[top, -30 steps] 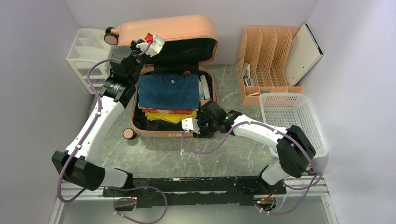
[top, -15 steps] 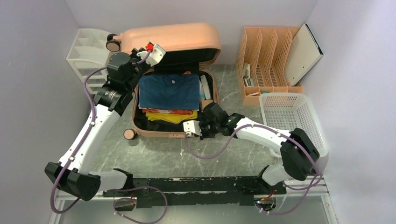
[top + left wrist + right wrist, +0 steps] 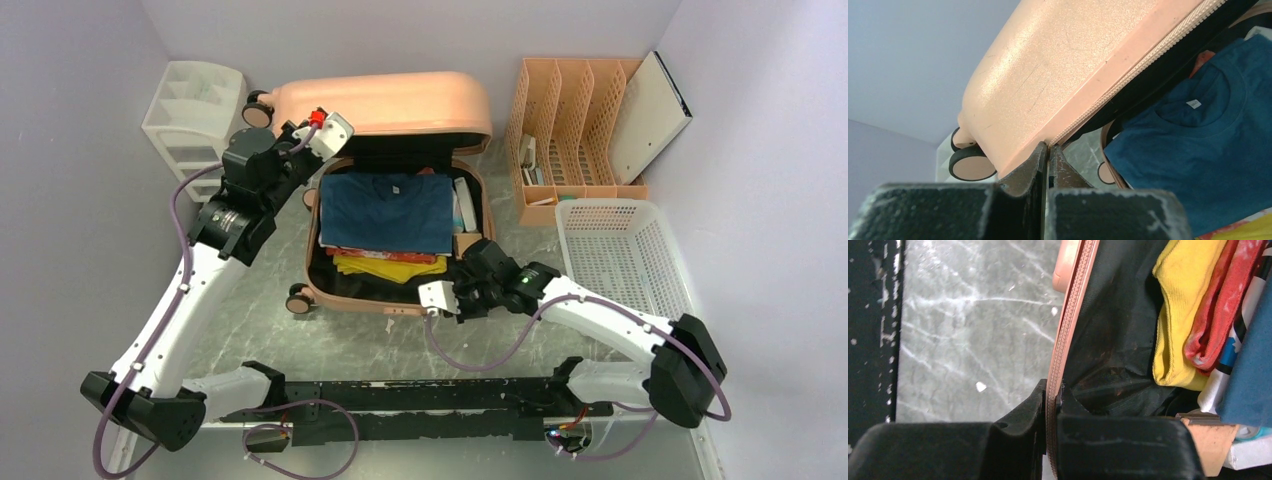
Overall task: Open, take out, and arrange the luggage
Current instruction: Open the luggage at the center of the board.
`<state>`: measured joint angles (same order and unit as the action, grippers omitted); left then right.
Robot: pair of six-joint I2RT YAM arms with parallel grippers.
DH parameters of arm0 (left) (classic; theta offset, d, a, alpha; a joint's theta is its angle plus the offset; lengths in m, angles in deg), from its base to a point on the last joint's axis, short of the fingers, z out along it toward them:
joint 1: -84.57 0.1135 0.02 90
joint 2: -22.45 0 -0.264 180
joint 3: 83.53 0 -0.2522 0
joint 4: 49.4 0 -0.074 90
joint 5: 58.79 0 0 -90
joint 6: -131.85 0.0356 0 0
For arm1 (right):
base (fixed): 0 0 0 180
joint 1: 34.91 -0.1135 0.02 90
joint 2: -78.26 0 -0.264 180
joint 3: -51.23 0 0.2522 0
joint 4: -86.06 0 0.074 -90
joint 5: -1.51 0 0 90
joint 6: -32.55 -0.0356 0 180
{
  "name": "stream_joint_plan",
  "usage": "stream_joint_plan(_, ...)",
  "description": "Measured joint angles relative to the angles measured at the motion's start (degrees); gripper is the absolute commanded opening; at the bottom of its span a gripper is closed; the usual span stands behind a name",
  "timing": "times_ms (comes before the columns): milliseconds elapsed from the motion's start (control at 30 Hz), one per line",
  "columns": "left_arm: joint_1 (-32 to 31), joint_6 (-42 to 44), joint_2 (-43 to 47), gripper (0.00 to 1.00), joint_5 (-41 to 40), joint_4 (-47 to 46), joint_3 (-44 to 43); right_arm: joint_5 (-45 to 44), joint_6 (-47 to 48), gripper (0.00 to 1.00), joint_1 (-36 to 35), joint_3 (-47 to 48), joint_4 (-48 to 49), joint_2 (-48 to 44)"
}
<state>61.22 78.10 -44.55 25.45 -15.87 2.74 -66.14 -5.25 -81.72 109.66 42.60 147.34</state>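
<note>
The salmon-pink luggage (image 3: pixel 385 100) lies open, its lid standing at the back. The base holds a folded blue shirt (image 3: pixel 385 210) over red and yellow clothes (image 3: pixel 385 268), against the black lining. My left gripper (image 3: pixel 322 152) is at the lid's lower left corner. In the left wrist view it (image 3: pixel 1048 149) is shut, its tips pinching the lid's zipper edge (image 3: pixel 1108 95). My right gripper (image 3: pixel 458 302) is at the base's near right corner. In the right wrist view it (image 3: pixel 1052 390) is shut on the base's zipper rim (image 3: pixel 1068 325).
A white drawer organiser (image 3: pixel 195 110) stands at the back left, next to a luggage wheel (image 3: pixel 257 107). An orange slotted file rack (image 3: pixel 570 130) holding a white board stands at the back right. A white mesh basket (image 3: pixel 625 255) sits on the right.
The whole luggage has slid to the right and turned a little, its lid moving with it. Both grippers have moved right with it; the left has kept its hold and the right has closed on the rim.
</note>
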Motion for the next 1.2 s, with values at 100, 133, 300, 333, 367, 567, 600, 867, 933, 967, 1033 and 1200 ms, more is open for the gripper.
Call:
stream_joint_plan(100, -0.11, -2.05, 0.59, 0.05, 1.77, 1.53, -0.68, 0.28, 1.42, 0.00, 0.00, -1.68, -2.32, -2.62)
stream_joint_plan(133, -0.13, -2.99, 0.79, 0.05, 2.49, 2.19, -1.07, 0.44, 1.95, 0.00, 0.00, -2.29, -2.99, -3.37)
stream_joint_plan(300, -0.37, -8.31, 2.05, 0.05, 7.52, 4.98, -1.92, 0.48, 5.09, 0.00, -1.05, -4.74, -4.83, -6.86)
stream_joint_plan(333, -0.37, -9.18, 2.29, 0.05, 8.48, 5.53, -1.92, 0.52, 5.35, 0.00, -1.29, -5.07, -5.01, -7.32)
stream_joint_plan(367, -0.39, -9.92, 2.43, 0.05, 9.35, 5.97, -1.95, 0.57, 5.79, 0.00, -1.49, -5.44, -5.25, -7.87)
stream_joint_plan(567, -0.46, -13.57, 3.04, 0.05, 13.62, 7.63, -2.03, 1.40, 7.89, 0.00, -1.68, -6.56, -7.15, -10.10)
stream_joint_plan(600, -0.46, -13.88, 3.13, 0.05, 13.97, 7.72, -2.03, 1.57, 8.26, 0.00, -1.70, -6.60, -7.45, -10.23)
stream_joint_plan(867, -0.48, -16.00, 2.03, 0.16, 14.51, 7.48, -2.71, 1.66, 11.15, 0.00, -2.75, -6.62, -9.29, -10.71)
stream_joint_plan(933, -0.46, -16.20, 1.36, 0.21, 14.51, 7.23, -3.43, 1.66, 11.76, 0.00, -3.04, -6.51, -10.12, -10.91)
stream_joint_plan(967, -0.46, -16.33, 1.05, 0.24, 14.53, 7.04, -3.78, 1.66, 12.13, 0.00, -3.13, -6.32, -10.84, -10.97)
stream_joint_plan(1033, -0.48, -16.55, 0.46, 0.30, 14.56, 6.71, -4.55, 1.68, 12.83, 0.00, -3.17, -5.42, -13.05, -10.99)
stream_joint_plan(1200, -0.48, -17.09, -0.96, 0.40, 15.04, 5.40, -6.40, 2.16, 14.29, 0.00, -3.21, -1.66, -20.74, -10.95)
